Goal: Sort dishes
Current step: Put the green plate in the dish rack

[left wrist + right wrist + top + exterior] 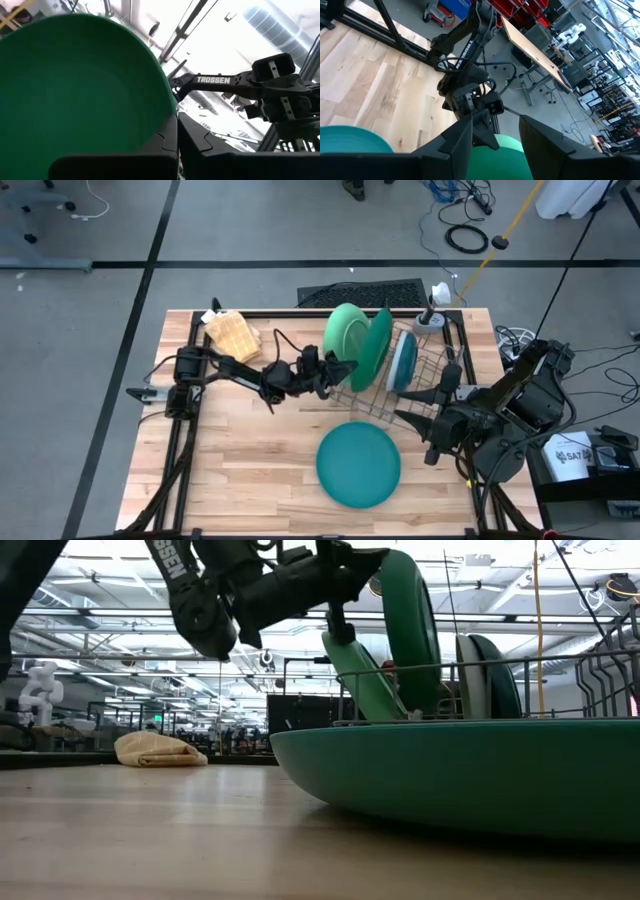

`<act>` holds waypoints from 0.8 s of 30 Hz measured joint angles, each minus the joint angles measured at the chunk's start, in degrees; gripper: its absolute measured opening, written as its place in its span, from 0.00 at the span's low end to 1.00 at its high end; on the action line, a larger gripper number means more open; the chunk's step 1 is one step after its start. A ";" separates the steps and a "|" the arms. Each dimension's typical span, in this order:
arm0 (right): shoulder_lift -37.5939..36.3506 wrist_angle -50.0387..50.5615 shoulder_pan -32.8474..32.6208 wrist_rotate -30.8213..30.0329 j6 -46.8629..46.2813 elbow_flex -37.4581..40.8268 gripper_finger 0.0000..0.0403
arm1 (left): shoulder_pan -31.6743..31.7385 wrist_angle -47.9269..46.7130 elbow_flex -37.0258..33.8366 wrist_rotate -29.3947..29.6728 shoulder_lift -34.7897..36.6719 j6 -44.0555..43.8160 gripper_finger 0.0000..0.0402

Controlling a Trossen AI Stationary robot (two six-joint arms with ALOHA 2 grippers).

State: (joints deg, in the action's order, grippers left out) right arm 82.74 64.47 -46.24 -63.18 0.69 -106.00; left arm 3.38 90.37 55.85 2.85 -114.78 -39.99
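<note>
1. At the near-left edge of the wire rack, the left tool is clamped on the rim of the dark green plate, which stands on edge in the rack; the left wrist view shows that plate filling the space just past the tool's fingers.
2. Just behind it in the rack, the light green plate stands upright too, leaning away from the dark green one.
3. Farther right in the rack, the dark teal plate stands on edge with a pale plate touching its left side.
4. In front of the rack, a large teal plate lies flat on the wooden table; in the low view its rim fills the foreground.
5. At the rack's right end, the right tool hovers with its fingers spread apart and holding nothing.
6. At the table's far-left corner, a tan waffle cloth lies crumpled, well apart from the plates.
7. Beyond the rack's far-right corner, a grey utensil cup stands by the table's frame.
</note>
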 joint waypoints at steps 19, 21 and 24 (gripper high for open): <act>0.00 -0.92 0.55 -0.04 -0.46 0.01 0.39 | 1.50 -2.36 1.36 1.31 -0.33 -2.90 0.00; 0.00 -0.96 0.55 -0.02 -0.46 0.00 0.39 | 1.63 -2.92 1.36 1.81 -0.33 -3.97 0.00; 0.00 -1.34 0.55 -0.02 -0.46 0.01 0.39 | 1.92 -3.38 1.36 2.10 -0.33 -4.68 0.00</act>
State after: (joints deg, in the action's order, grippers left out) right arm 82.74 63.13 -45.69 -63.20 0.23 -105.99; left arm 5.30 86.99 57.21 4.95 -115.11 -44.67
